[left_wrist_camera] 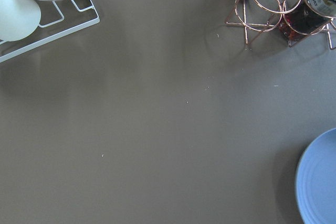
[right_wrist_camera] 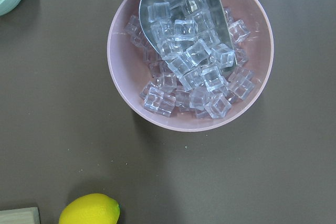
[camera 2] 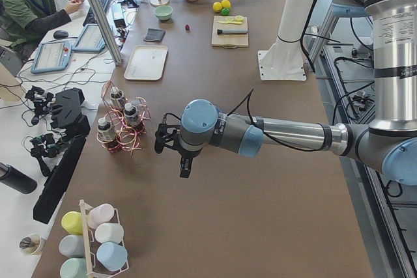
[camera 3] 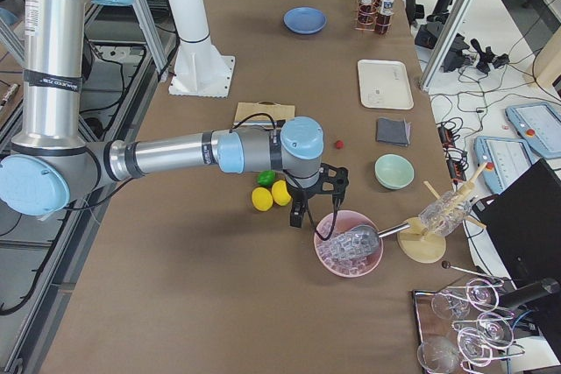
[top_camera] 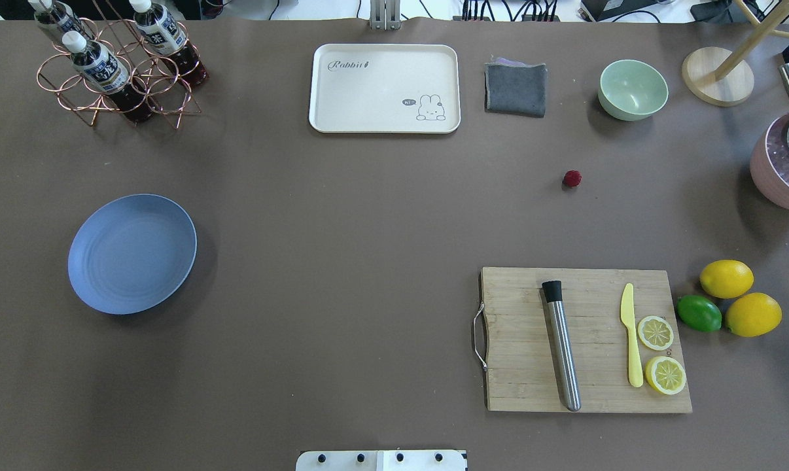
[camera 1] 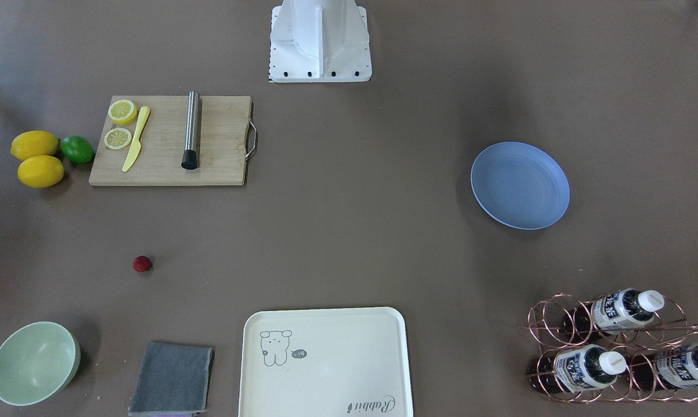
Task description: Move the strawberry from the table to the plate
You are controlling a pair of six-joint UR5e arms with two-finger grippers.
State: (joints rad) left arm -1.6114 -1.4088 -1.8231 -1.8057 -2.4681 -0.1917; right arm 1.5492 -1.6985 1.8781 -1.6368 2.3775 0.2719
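Note:
The strawberry (top_camera: pixel 572 178), a tiny dark-red berry, lies alone on the brown table (top_camera: pixel 342 216) between the green bowl and the cutting board; it also shows small and far along the table, the strawberry (camera 2: pixel 187 28). The blue-grey plate (top_camera: pixel 131 254) sits bare on the opposite side, its rim at the lower right of the left wrist view, the plate (left_wrist_camera: pixel 320 182). My left gripper (camera 2: pixel 172 151) hovers near the bottle rack, and my right gripper (camera 3: pixel 314 203) hangs over the pink ice bowl beside the lemons. Both show only in side views, and both are open.
A wooden cutting board (top_camera: pixel 584 340) carries a steel rod, a yellow knife and lemon slices; two lemons and a lime (top_camera: pixel 699 313) lie beside it. A cream tray (top_camera: pixel 385 88), grey cloth (top_camera: pixel 515 89), green bowl (top_camera: pixel 632 89), bottle rack (top_camera: pixel 116 65) and pink ice bowl (right_wrist_camera: pixel 189 56) line the edges.

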